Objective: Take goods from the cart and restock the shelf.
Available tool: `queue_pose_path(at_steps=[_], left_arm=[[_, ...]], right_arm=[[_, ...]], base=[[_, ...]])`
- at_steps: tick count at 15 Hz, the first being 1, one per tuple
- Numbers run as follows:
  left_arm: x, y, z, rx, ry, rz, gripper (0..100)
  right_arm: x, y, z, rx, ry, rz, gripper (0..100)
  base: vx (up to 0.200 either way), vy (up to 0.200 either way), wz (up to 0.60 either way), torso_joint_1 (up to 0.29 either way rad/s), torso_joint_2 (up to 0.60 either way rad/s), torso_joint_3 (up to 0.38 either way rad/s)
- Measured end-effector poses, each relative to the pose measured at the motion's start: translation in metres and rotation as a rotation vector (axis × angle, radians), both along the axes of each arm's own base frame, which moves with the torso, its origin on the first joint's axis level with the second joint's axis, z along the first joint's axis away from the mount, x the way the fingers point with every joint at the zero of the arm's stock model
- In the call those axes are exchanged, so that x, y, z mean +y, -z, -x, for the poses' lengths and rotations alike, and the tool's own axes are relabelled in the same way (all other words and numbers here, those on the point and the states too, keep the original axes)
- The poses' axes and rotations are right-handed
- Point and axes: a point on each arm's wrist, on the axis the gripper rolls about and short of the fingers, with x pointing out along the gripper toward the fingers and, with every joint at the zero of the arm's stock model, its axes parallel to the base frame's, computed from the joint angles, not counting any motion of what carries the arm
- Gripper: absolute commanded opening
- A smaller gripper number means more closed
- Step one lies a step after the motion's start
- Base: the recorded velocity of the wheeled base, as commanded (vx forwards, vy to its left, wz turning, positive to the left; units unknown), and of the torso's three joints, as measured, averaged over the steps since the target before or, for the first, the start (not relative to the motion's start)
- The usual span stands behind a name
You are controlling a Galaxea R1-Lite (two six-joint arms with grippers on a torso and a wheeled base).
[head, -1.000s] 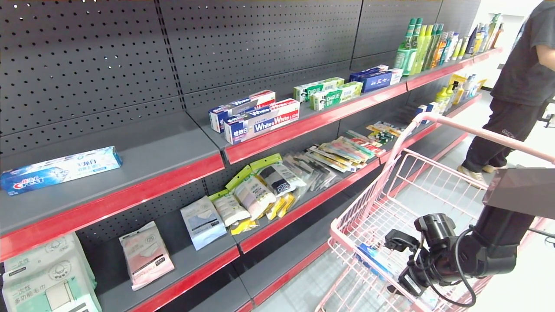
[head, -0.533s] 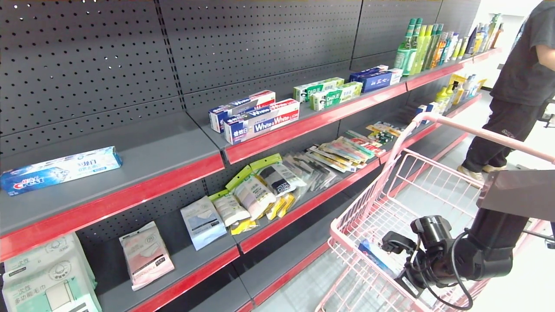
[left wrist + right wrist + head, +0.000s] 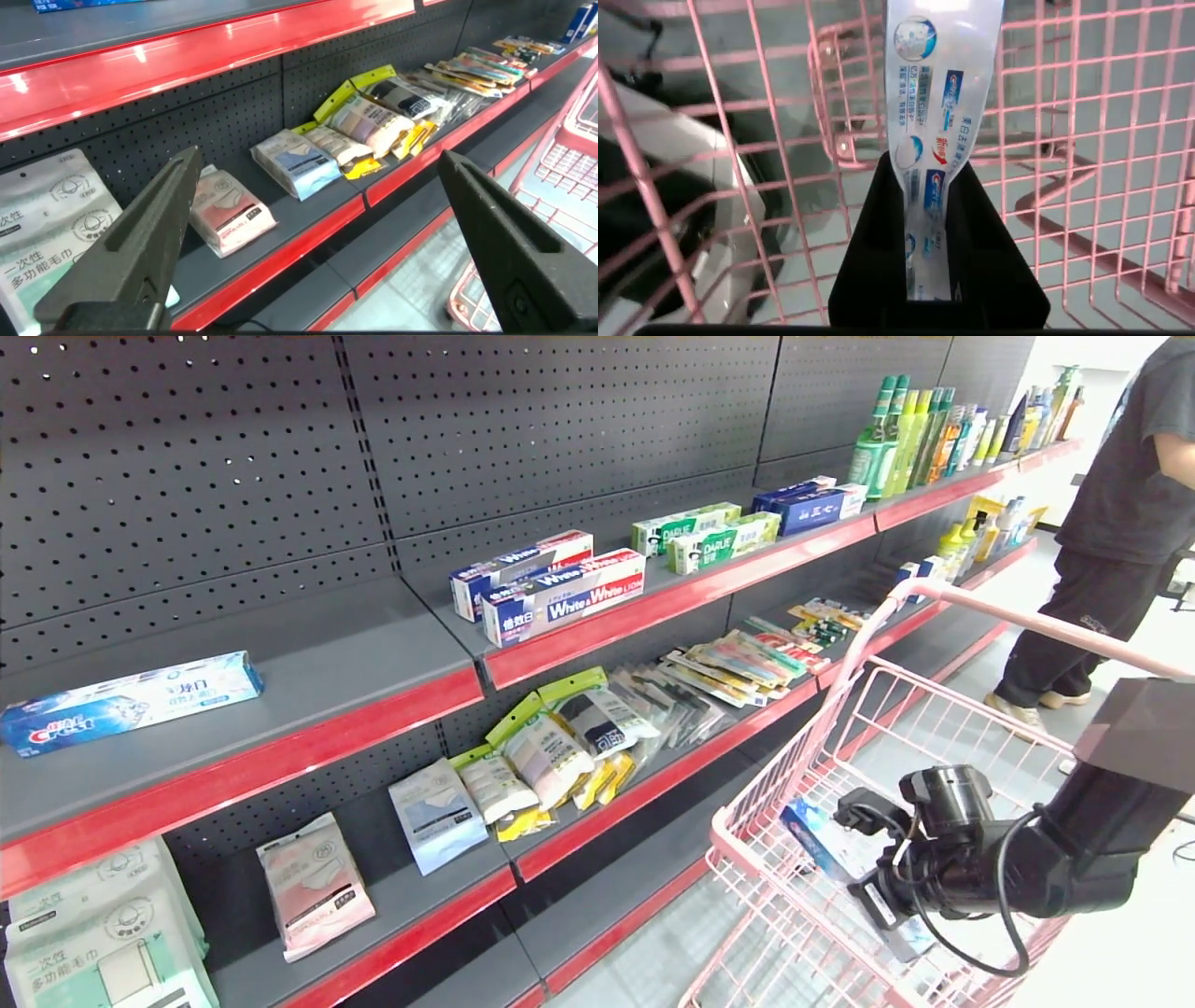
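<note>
Toothpaste box [image 3: 926, 112] is hanging clamped in right gripper [image 3: 932, 177], inside pink cart [image 3: 721, 840]; left gripper [image 3: 320, 159] is hovering wide open, facing lower shelf [image 3: 322, 209] with packets [image 3: 294, 163].

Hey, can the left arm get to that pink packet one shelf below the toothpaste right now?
Probably yes. The left pincer is open and faces the pink packet, with nothing between them. The shelf above the packet leaves its front open.
</note>
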Motion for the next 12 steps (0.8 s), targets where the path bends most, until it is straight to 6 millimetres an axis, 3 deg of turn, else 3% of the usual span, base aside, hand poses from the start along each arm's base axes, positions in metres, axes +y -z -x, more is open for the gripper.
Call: queue_pose_path(at_steps=[6, 12], left_arm=[[0.000, 0.000, 0.000, 0.000, 0.000, 0.000, 100], [0.000, 0.000, 0.000, 0.000, 0.000, 0.000, 100]], right_arm=[[-0.002, -0.075, 0.018, -0.191, 0.145, -0.117, 0], [-0.010, -0.155, 0.082, -0.348, 0.272, -0.189, 0]], base=[[0.000, 0.000, 0.00, 0.000, 0.00, 0.000], [0.000, 0.000, 0.00, 0.000, 0.00, 0.000]])
